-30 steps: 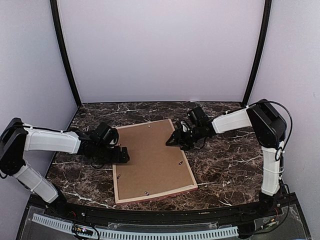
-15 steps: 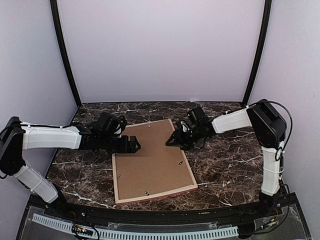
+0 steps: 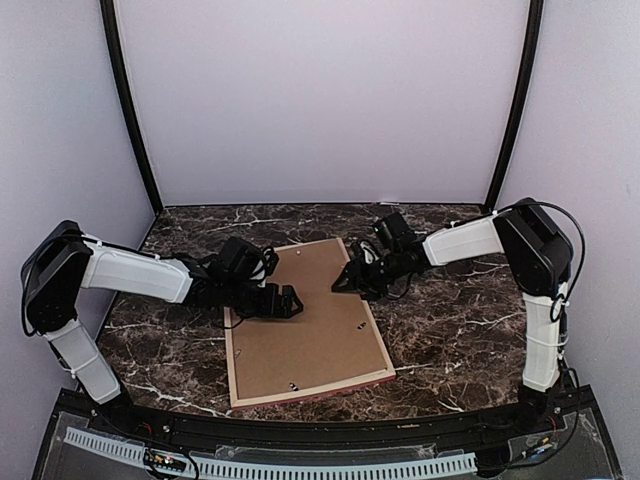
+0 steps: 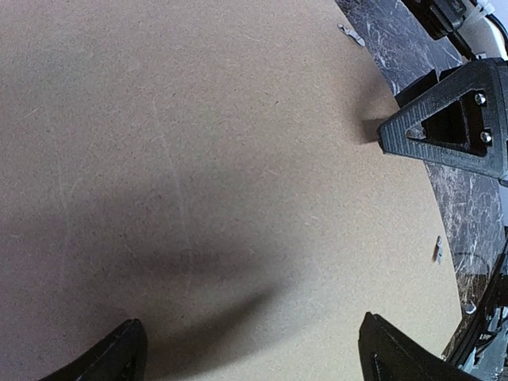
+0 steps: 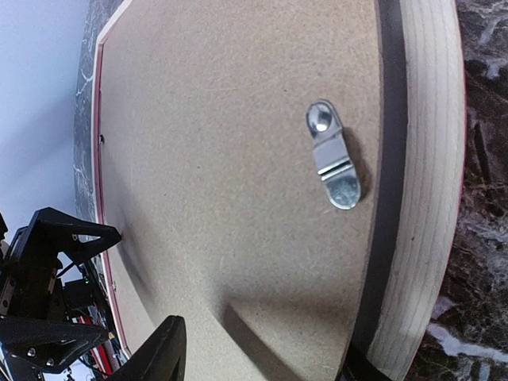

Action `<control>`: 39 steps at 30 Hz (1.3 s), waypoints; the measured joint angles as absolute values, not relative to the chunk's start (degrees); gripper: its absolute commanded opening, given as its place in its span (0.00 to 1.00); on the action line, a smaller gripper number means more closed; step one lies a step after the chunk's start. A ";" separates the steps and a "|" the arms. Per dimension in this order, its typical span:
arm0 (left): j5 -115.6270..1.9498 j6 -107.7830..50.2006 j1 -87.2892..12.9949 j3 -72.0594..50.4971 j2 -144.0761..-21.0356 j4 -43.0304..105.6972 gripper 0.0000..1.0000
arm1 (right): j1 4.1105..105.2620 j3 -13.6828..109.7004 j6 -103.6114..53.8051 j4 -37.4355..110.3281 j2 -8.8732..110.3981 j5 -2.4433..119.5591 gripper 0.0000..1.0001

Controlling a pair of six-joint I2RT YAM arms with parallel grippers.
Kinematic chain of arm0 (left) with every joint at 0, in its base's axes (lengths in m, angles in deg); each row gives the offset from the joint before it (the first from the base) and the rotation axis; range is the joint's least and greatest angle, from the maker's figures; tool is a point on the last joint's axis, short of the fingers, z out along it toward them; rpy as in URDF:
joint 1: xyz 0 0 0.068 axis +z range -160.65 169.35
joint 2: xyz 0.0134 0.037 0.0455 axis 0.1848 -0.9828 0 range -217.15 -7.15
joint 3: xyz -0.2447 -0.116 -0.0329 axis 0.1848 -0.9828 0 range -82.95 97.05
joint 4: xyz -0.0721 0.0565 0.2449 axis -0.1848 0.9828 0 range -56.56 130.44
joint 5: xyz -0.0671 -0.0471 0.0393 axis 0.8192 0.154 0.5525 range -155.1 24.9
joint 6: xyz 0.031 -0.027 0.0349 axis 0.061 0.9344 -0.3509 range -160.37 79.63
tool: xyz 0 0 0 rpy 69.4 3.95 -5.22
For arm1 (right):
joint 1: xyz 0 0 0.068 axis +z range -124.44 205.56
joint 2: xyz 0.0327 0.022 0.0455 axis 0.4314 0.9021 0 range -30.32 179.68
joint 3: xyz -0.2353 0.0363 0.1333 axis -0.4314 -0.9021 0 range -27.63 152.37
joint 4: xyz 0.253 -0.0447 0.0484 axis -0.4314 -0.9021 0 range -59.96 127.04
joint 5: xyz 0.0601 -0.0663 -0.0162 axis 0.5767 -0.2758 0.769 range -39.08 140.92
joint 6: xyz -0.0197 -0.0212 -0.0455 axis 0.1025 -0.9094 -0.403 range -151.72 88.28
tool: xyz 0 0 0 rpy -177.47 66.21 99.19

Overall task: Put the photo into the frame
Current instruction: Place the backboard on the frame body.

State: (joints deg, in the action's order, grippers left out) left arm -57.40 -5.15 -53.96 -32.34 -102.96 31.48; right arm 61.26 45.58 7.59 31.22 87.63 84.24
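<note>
Flat on the dark marble bench [image 3: 450, 330], between the two arms, lies the frame [image 3: 310, 388]. It is face down, with its pale wood back up and a thin pink-red edge showing along the near and right sides. A brown backing board [image 3: 310, 330] fills its opening. A small metal turn clip [image 5: 333, 155] sits on the board close to the right rail, and other clips show as small dark specks near the right and near edges.

The left gripper [image 3: 292, 302] reaches in from the left and hangs low over the board's left half. Its jaws are spread wide, with nothing but board between them. The right gripper [image 3: 342, 283] comes in from the far right and is down at the frame's right side near the far corner. Its jaws are partly apart — one finger [image 4: 444, 119] has its tip on the board just inside the rail. The other is mostly out of view at the edge of the wrist picture, so I cannot tell what it touches.
</note>
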 measured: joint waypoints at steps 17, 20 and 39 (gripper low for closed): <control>-58.88 -3.68 -54.31 -34.11 -102.92 28.44 0.95 | 61.85 50.48 1.73 20.90 87.63 78.45 0.54; -59.34 -3.66 -54.33 -34.46 -102.74 28.01 0.95 | 61.94 51.16 1.23 19.61 87.63 77.66 0.54; -62.55 -2.44 -54.33 -36.34 -100.80 30.50 0.94 | 60.93 54.20 -2.75 12.18 84.70 71.25 0.54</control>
